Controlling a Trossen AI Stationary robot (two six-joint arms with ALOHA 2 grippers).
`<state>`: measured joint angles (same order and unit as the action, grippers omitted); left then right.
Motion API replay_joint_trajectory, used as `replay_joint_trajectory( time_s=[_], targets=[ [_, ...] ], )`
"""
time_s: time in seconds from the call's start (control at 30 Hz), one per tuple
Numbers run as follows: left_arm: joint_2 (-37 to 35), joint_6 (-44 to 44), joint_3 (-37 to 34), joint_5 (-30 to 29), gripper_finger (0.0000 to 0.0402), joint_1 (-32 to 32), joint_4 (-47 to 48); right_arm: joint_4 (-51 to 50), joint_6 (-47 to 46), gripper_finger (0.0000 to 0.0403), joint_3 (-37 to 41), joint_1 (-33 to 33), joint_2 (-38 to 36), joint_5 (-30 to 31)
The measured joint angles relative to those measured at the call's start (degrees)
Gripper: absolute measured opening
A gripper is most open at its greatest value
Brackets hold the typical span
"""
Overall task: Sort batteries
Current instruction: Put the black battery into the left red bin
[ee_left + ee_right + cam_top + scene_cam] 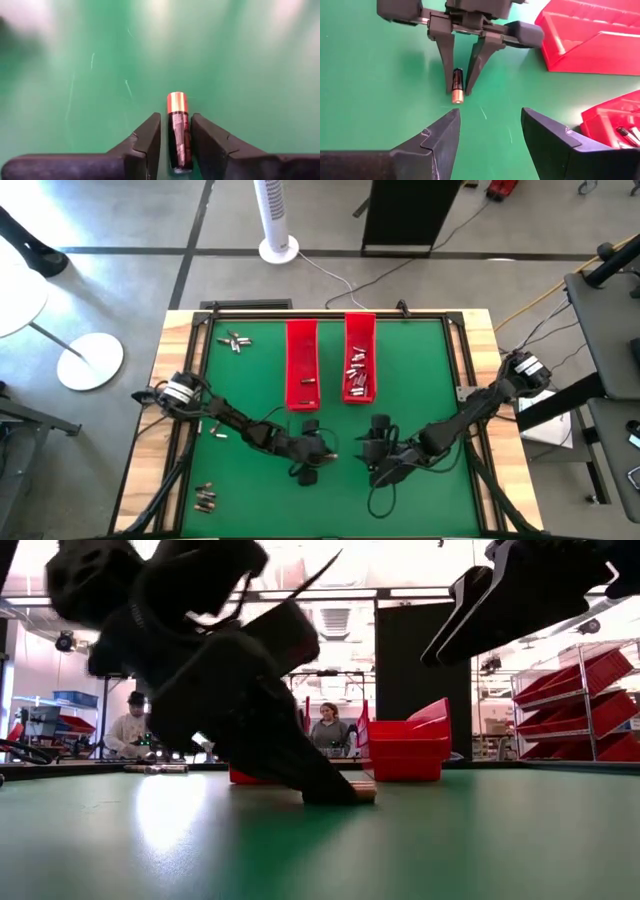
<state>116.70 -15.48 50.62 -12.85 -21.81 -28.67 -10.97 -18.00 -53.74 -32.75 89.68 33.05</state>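
Left wrist view shows the left end effector (175, 145) down on the green surface (75, 75) with a dark, copper-capped battery (178, 131) lying between its fingers (147, 137); narrow gaps show on both sides, so no grip is evident. From above, this spot lies in front of the two red trays (302, 365). The right end effector (490, 132) hovers nearby, spread wide and holding nothing.
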Motion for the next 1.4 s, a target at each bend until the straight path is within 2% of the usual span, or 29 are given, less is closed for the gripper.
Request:
replay_joint_trajectory(
  time_s=[0.17,0.43,0.57,0.7,0.83,0.97,1.13,1.4],
  targets=[
    [1.7,-0.6,-4.0,-1.2,0.0103,-0.5,-10.6,0.1,0.0,0.0203,0.1,0.1,0.0,0.2],
    [7.1,-1.3,-2.7,-2.8,0.0099,-0.9,-14.1,0.0,0.0,0.0203,0.3,0.1,0.1,1.2],
    [8.0,-1.4,-2.9,-2.7,0.0077,-0.8,-15.6,-0.4,0.0,0.0203,0.3,0.1,0.1,1.5],
    [7.4,-1.6,-3.2,-2.5,0.0035,-0.7,-14.9,-0.7,0.0,0.0203,0.3,0.1,0.1,1.6],
    [5.4,-1.8,-3.3,-1.7,0.0031,-0.6,-12.9,-0.8,-0.4,0.0203,0.3,0.1,0.1,1.6],
    [1.0,-1.9,-3.5,-1.4,0.0031,-0.7,-7.5,-0.8,-0.4,0.0203,0.3,0.1,0.1,1.6],
    [-7.6,-0.2,-0.9,-1.8,0.0031,-0.8,10.2,-0.8,-0.4,0.0203,0.4,0.2,0.1,1.6],
    [-20.6,9.7,10.4,-9.7,0.0031,0.4,36.3,-0.7,-0.4,0.0203,0.5,0.2,0.1,1.7]
  ],
)
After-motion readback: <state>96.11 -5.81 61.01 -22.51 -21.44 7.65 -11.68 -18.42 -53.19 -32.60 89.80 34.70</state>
